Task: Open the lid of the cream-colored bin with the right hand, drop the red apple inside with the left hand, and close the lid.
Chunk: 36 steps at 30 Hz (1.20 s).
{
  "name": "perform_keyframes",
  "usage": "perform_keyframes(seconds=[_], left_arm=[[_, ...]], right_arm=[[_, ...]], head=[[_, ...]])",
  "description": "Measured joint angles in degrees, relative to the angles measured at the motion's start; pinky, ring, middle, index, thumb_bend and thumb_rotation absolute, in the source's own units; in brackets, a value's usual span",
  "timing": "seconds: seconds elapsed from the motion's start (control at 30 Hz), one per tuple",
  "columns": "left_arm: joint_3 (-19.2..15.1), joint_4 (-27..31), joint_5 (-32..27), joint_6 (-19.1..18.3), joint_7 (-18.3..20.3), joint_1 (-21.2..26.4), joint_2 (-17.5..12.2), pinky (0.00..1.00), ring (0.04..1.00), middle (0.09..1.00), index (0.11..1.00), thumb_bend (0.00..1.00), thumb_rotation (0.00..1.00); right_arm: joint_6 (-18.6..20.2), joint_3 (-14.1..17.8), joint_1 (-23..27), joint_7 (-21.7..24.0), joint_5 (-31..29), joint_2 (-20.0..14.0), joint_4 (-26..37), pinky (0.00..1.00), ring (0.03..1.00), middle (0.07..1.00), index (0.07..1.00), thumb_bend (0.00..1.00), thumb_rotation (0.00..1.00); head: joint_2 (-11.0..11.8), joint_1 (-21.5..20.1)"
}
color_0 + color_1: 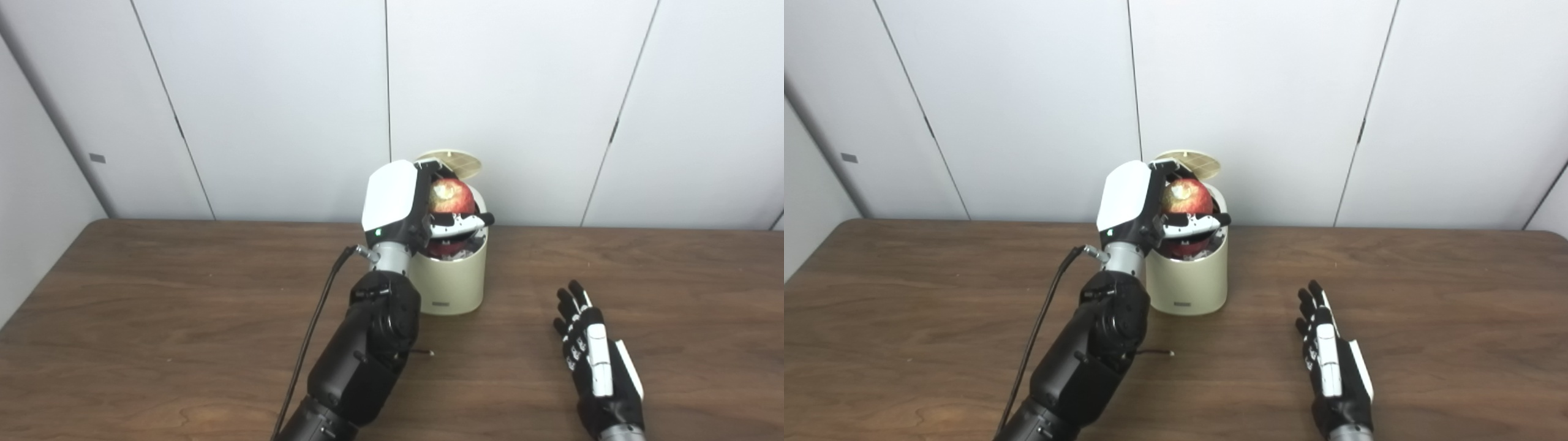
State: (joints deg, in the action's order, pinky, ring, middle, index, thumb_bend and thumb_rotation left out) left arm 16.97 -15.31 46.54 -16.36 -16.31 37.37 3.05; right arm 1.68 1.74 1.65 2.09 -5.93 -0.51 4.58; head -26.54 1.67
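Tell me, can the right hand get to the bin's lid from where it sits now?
Probably yes. The right hand hovers open above the table, right of the bin, with bare wood between. The lid stands raised at the back; the left hand holding the apple crowds the opening from the other side.

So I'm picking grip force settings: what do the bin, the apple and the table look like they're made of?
The bin looks like smooth matte plastic: cream, even colour, soft sheen. The red apple, held in the left hand over the opening, has glossy skin with a bright highlight; real or fake, I can't tell. The table shows brown wood grain, possibly laminate.
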Motion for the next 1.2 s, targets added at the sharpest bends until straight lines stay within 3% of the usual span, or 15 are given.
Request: perform_keyframes(seconds=[0.3,0.47,0.53,0.6,0.93,0.97,1.03,1.2], left_arm=[[0.4,-0.4,0.3,-0.6,-0.2,0.2,0.0,0.33,0.492,0.591,0.457,0.46,0.00],[2.5,-0.4,2.8,-2.3,1.2,0.2,-0.8,0.36,0.514,0.549,0.479,0.47,0.00],[3.3,-0.4,3.7,-3.3,1.7,0.4,-1.0,0.43,0.638,0.650,0.486,0.46,0.00],[3.8,-0.3,4.8,-4.3,2.9,0.7,-1.1,0.53,0.699,0.706,0.489,0.51,0.03],[4.8,1.0,6.0,-7.5,5.9,1.0,-1.2,0.56,0.707,0.722,0.493,0.52,0.05],[4.9,1.0,6.2,-7.6,5.9,1.0,-1.2,0.56,0.705,0.724,0.559,0.72,0.02],[4.9,1.0,6.7,-7.7,6.1,1.0,-1.2,0.56,0.713,0.737,0.625,0.89,0.00],[4.7,1.0,6.8,-7.8,6.5,1.1,-0.9,0.55,0.716,0.756,0.670,0.95,0.00]], right_arm=[[0.5,0.1,-0.4,0.0,0.4,-0.6,0.7,1.00,1.000,0.970,1.000,0.54,1.00],[0.7,0.5,-0.5,0.0,0.1,-0.8,0.8,1.00,0.999,0.964,1.000,0.54,1.00],[0.7,0.6,-0.5,0.0,0.1,-0.9,0.9,0.99,0.998,0.961,0.999,0.55,1.00],[0.8,0.6,-0.5,0.0,0.1,-1.1,0.9,1.00,0.996,0.959,1.000,0.54,1.00],[0.9,0.7,-0.5,0.0,0.1,-1.4,0.8,0.97,0.981,0.935,0.991,0.54,1.00],[0.9,0.7,-0.5,0.0,0.2,-1.4,0.8,0.97,0.978,0.931,0.989,0.53,1.00],[0.9,0.8,-0.5,0.0,0.3,-1.6,0.8,0.97,0.975,0.925,0.985,0.53,1.00],[0.8,1.1,-0.5,0.1,-0.1,-1.7,0.7,0.99,0.977,0.923,0.984,0.54,1.00]], head=[[-0.6,-0.3],[-0.8,-0.1],[-0.8,0.1],[-0.8,0.3],[-0.7,0.6],[-0.8,0.7],[-0.7,0.7],[-0.4,0.7]])
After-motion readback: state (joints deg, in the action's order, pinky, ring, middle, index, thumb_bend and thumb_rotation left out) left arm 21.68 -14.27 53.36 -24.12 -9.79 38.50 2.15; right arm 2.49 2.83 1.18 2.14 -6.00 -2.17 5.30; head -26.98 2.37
